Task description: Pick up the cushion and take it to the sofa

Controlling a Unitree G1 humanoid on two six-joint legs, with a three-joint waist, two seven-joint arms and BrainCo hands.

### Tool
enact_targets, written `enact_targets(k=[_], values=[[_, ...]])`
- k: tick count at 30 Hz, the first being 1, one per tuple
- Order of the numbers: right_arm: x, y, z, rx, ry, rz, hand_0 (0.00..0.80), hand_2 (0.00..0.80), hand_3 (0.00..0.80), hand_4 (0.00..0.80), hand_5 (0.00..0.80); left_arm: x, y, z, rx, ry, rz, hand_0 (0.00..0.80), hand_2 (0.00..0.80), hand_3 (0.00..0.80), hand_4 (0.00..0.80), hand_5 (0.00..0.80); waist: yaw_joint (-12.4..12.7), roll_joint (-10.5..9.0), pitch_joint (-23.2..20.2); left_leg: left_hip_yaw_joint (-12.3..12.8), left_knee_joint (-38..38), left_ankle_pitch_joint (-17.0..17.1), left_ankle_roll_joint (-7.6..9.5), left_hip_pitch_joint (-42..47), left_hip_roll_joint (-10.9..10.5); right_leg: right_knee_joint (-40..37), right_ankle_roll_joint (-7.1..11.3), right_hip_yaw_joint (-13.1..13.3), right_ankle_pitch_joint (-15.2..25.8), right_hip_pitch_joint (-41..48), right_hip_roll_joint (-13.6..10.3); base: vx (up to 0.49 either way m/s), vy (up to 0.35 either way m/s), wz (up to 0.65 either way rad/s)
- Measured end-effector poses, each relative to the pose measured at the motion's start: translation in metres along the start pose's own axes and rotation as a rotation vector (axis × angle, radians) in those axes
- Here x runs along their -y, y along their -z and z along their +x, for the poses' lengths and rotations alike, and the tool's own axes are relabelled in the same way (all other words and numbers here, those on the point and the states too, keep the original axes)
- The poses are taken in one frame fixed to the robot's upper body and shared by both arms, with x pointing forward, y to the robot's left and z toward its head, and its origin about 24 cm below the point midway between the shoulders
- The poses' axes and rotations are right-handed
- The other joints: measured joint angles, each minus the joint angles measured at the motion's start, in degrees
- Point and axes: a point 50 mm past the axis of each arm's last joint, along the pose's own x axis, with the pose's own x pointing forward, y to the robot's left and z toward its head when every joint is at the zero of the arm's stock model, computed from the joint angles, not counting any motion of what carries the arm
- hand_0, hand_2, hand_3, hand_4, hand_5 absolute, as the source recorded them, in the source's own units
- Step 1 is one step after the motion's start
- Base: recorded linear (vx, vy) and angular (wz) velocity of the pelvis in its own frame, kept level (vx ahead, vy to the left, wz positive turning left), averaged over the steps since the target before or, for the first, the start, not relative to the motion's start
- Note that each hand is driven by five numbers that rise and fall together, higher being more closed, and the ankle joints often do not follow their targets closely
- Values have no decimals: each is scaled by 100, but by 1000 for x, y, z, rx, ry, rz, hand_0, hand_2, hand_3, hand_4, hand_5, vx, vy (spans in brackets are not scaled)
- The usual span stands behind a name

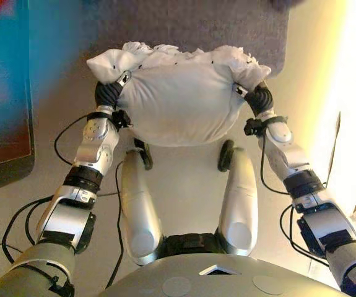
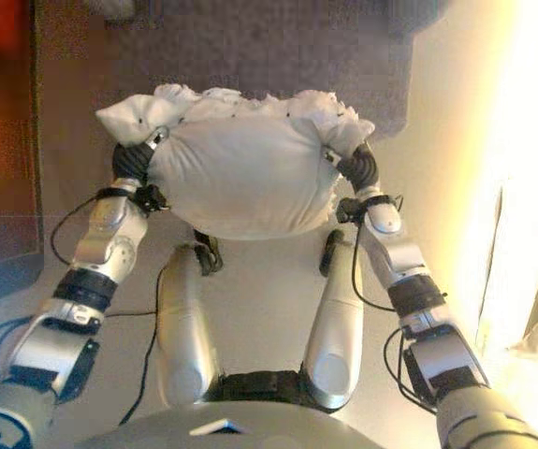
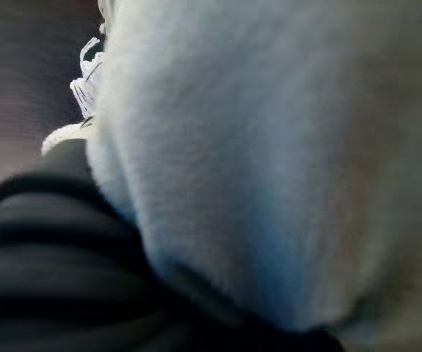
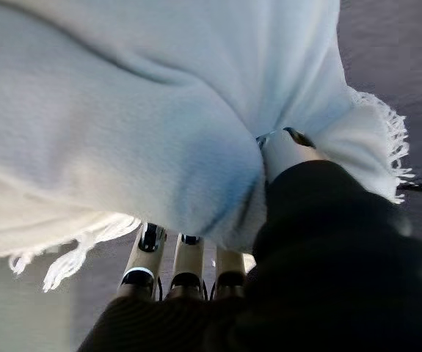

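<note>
A white cushion (image 1: pixel 178 99) with fringed edges hangs in the air between my two hands, in front of my chest. My left hand (image 1: pixel 108 93) grips its left end, with the thumb pressed on top of the bunched cloth. My right hand (image 1: pixel 259 98) grips the right end. In the right wrist view the fingers (image 4: pixel 188 264) run under the cushion (image 4: pixel 122 110) while the thumb digs into a fold from above. The left wrist view shows only the dark cover of the left hand (image 3: pixel 49 257) against the cushion (image 3: pixel 269 147); its fingers are hidden.
A grey textured surface (image 1: pixel 184 25) lies just beyond the cushion. A blue and red object with a dark edge (image 1: pixel 4 80) stands at the left. Bright light washes out the right side (image 1: pixel 351 93). Pale floor lies below.
</note>
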Motion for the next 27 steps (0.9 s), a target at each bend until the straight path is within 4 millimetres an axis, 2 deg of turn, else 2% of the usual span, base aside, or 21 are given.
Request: enact_targets(k=[3, 5, 7, 8, 9, 10, 12, 19, 22, 24, 27], values=[[-1, 2, -3, 9, -15, 18, 800, 800, 800, 800, 800, -3, 1, -2, 2, -8, 32, 800, 800, 800, 800, 800, 7, -7, -501, 31, -525, 168, -6, 292, -71, -564, 21, -172, 197, 357, -1, 224, 43, 7], [0, 5, -6, 2, -15, 33, 800, 800, 800, 800, 800, -3, 5, -4, -8, -10, 31, 800, 800, 800, 800, 800, 33, -20, -547, 80, -1020, 365, -15, 862, -141, -1200, 63, -349, 459, 1021, 9, 199, 47, 7], [4, 24, -19, -51, 14, 86, 800, 800, 800, 800, 800, 2, 21, -13, -64, -10, 4, 800, 800, 800, 800, 800, 151, -11, -865, 210, -1593, 517, 6, 1331, -191, -1981, 96, -500, 753, 1573, 33, 206, 38, 0], [4, 34, -25, -80, 22, 113, 800, 800, 800, 800, 800, 2, 30, -19, -93, -16, -1, 800, 800, 800, 800, 800, 174, -2, -1074, 217, -1838, 544, 25, 1479, -232, -2372, 113, -618, 876, 1856, 52, 218, 35, 7], [4, 37, -28, -90, 27, 125, 800, 800, 800, 800, 800, 2, 32, -21, -103, -15, 3, 800, 800, 800, 800, 800, 167, -7, -1104, 214, -1950, 586, 29, 1602, -253, -2548, 108, -670, 955, 2018, 72, 208, 49, 24], [2, 51, -37, -132, 40, 154, 800, 800, 800, 800, 800, 0, 40, -27, -140, -19, 15, 800, 800, 800, 800, 800, 180, -60, -1245, 214, -2316, 699, 10, 2016, -326, -3100, 124, -833, 1142, 2572, 98, 200, 51, 24], [-3, 65, -47, -174, 53, 203, 800, 800, 800, 800, 800, -4, 50, -36, -184, -27, 28, 800, 800, 800, 800, 800, 212, -107, -1603, 214, -2542, 712, -2, 2281, -394, -3415, 131, -923, 1208, 2925, 96, 250, 55, 19], [-4, 84, -65, -240, 82, 258, 800, 800, 800, 800, 800, -6, 60, -56, -247, -9, 50, 800, 800, 800, 800, 800, 333, -174, -2215, 340, -3164, 737, -47, 3318, -522, -3602, 128, -934, 1211, 3750, 60, 160, 80, 2], [-2, 90, -72, -263, 94, 259, 800, 800, 800, 800, 800, -6, 67, -60, -299, 8, 53, 800, 800, 800, 800, 800, 340, -277, -2507, 365, -3288, 747, -25, 3493, -618, -3545, 127, -932, 1213, 3822, -29, 99, 138, -4], [-1, 90, -73, -272, 95, 253, 800, 800, 800, 800, 800, -5, 68, -60, -315, 21, 54, 800, 800, 800, 800, 800, 289, -328, -2540, 360, -3296, 756, 11, 3541, -669, -3406, 114, -928, 1222, 3823, -94, 68, 181, 4], [8, 93, -75, -301, 109, 233, 800, 800, 800, 800, 800, -1, 73, -61, -356, 63, 69, 800, 800, 800, 800, 800, 263, -330, -2543, 349, -3269, 668, 172, 3603, -762, -3050, -120, -911, 1390, 3779, -214, 70, 203, 8]])
